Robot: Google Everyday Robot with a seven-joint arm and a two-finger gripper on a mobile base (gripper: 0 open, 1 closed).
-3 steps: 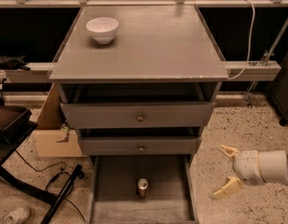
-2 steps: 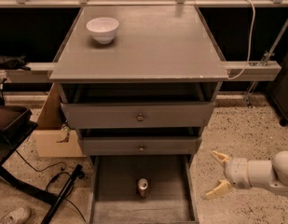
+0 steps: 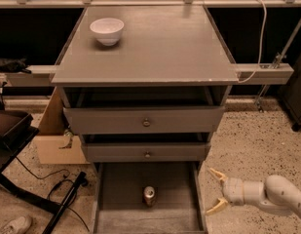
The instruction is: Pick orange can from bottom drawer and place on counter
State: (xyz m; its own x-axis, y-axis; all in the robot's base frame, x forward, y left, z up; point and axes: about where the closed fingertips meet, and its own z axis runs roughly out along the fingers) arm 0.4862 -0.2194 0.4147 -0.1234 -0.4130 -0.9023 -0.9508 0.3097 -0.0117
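The orange can [image 3: 149,196] stands upright on the floor of the pulled-out bottom drawer [image 3: 116,199], near its middle. The counter [image 3: 155,48] is the grey top of the cabinet above. My gripper [image 3: 214,191] is at the lower right, just outside the drawer's right wall, with its two pale fingers spread open and empty. It points left toward the drawer and sits to the right of the can, apart from it.
A white bowl [image 3: 107,30] sits on the counter's back left. Two knobbed drawers [image 3: 146,122] are above the bottom one, the upper one pulled out partly. A cardboard box [image 3: 55,140], cables and a dark stand are on the floor at left.
My gripper has moved left and well down, closer to the bottom drawer's right wall. The can and the drawers have not moved.
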